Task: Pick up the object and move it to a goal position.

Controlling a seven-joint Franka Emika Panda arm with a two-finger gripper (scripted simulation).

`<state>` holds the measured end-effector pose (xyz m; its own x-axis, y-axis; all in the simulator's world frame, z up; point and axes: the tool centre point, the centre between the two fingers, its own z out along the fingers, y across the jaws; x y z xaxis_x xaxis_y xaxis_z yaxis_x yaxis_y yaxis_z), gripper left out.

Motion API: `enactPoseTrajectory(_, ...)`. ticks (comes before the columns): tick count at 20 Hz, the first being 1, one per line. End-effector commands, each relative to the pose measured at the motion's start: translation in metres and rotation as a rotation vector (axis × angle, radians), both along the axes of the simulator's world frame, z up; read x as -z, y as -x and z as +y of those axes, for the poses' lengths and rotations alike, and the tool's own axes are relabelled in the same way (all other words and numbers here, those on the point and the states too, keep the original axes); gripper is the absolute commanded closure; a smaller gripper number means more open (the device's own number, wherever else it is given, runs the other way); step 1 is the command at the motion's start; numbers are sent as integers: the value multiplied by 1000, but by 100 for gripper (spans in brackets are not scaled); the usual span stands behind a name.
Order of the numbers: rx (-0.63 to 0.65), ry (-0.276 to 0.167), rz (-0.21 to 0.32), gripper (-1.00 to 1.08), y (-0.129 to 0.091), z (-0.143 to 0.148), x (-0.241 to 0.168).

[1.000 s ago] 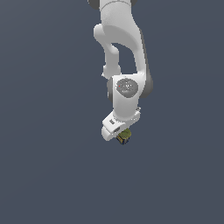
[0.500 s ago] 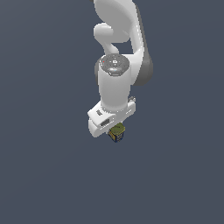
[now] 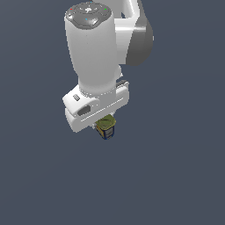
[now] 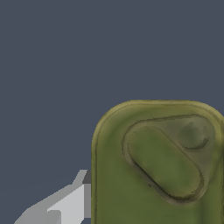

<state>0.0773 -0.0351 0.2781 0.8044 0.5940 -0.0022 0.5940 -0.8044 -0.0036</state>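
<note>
The small tin can (image 3: 106, 127) has an olive-green lid and dark blue sides with yellow marks. It sits right under the white hand of my arm in the exterior view, held between the fingers. My gripper (image 3: 105, 128) is shut on it; the fingers are mostly hidden by the hand. In the wrist view the can's olive lid with its pull tab (image 4: 162, 162) fills much of the picture, and one grey fingertip (image 4: 74, 203) presses against its side. The can hangs in front of a plain dark background.
Only a flat dark grey-blue ground (image 3: 184, 176) shows around the arm. The white arm's links (image 3: 94, 52) rise above the hand.
The arm has swung toward the camera with the can in its grip, so hand and can now look much larger. The can stays held between the fingers.
</note>
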Motion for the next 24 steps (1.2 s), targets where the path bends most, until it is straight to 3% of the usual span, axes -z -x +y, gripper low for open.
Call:
enactPoseTrajectory(1, -1, 0, -3, 108, -6, -9, -22)
enactPoseTrajectory(12, -1, 0, -4, 108, -26, -36, -83)
enactPoseTrajectory(24, 0, 1, -4, 108, -40, -54, -122)
